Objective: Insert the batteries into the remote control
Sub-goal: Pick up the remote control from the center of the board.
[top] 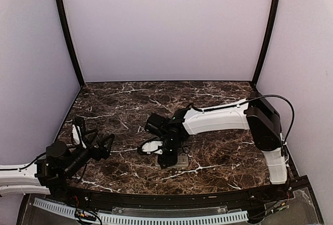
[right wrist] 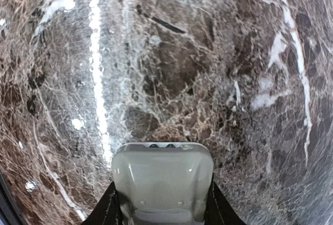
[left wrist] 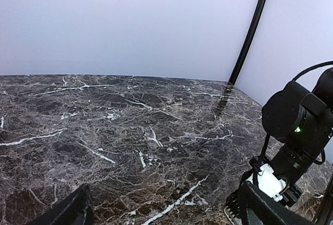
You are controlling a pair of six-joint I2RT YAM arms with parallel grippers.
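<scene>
Right now the right gripper (top: 167, 157) is lowered onto the dark marble table (top: 223, 147), a little nearer than the middle, with its white forearm (top: 213, 121) reaching in from the right side. The remote control (top: 182, 161) lies flat on the table under that gripper, and only a pale grey strip of it shows past the black wrist in the overhead view. From the right wrist camera the remote control (right wrist: 161, 173) shows its smooth grey-beige back, and it sits lengthwise between the two black fingers (right wrist: 106, 209). One finger presses against each long side, so the jaws are closed on the remote at about half their spread. Two small dark spots sit on its far edge; what they are cannot be told. The left gripper (top: 94, 139) hangs well above the near left corner of the table, well apart from the remote and angled toward the centre. Its own camera shows its fingers (left wrist: 73, 212) spread wide at the bottom corners of the view, with only bare marble between them. The right arm's black joints (left wrist: 296, 126) show at the right edge of that view.
</scene>
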